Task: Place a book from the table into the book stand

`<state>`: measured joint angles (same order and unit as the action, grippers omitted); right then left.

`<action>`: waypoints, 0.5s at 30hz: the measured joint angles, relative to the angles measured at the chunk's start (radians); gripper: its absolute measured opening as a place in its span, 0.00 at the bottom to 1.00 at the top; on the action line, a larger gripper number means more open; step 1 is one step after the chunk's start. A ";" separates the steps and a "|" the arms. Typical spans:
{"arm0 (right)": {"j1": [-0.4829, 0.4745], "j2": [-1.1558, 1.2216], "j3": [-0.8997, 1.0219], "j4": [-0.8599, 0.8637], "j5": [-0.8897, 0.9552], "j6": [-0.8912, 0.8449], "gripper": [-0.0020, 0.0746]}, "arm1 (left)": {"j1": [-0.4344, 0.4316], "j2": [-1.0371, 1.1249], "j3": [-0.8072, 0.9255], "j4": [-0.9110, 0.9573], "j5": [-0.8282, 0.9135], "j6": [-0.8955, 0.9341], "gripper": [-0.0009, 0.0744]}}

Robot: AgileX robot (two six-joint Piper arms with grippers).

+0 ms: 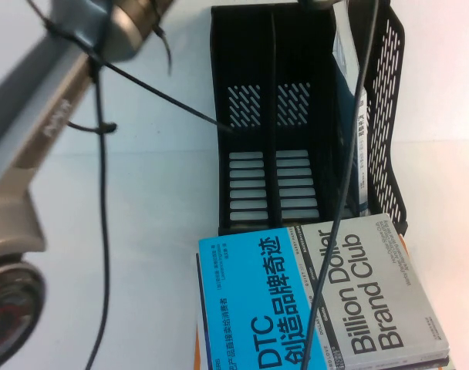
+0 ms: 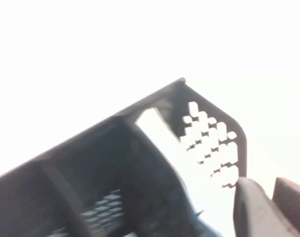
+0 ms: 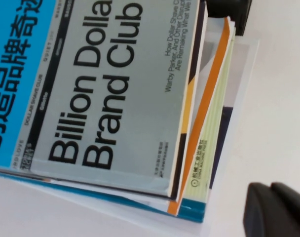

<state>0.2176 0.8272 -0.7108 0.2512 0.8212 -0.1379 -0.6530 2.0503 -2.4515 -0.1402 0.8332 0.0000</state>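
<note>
The black book stand [image 1: 269, 116] stands at the table's far middle. A book [image 1: 360, 131] with a white edge, black Chinese text and a teal face stands upright in its right slot. It shows as a white slab [image 2: 157, 133] beside the stand's mesh side [image 2: 209, 138] in the left wrist view. My left gripper [image 2: 271, 190] is shut and empty, raised above and beside the stand's mesh side. My right gripper [image 3: 271, 190] is shut and empty, over bare table [image 3: 268, 98] beside the book stack.
The blue-and-grey DTC book [image 1: 319, 301] lies on top of a stack in front of the stand. In the right wrist view it [image 3: 100, 84] covers an orange-edged book [image 3: 204, 113] with a teal strip. My left arm [image 1: 34, 146] crosses the left side, and cables hang over the stand.
</note>
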 joint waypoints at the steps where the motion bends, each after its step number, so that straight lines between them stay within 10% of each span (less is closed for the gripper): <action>1: 0.000 0.000 0.000 -0.005 -0.001 -0.010 0.02 | 0.000 -0.027 0.000 0.039 0.037 0.000 0.07; 15: 0.000 -0.052 0.000 0.215 0.346 -0.443 0.02 | 0.004 -0.406 0.058 0.317 0.434 0.032 0.01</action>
<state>0.2176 0.7757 -0.7104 0.4658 1.1674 -0.5808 -0.6486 1.6447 -2.3938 0.1773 1.2669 0.0319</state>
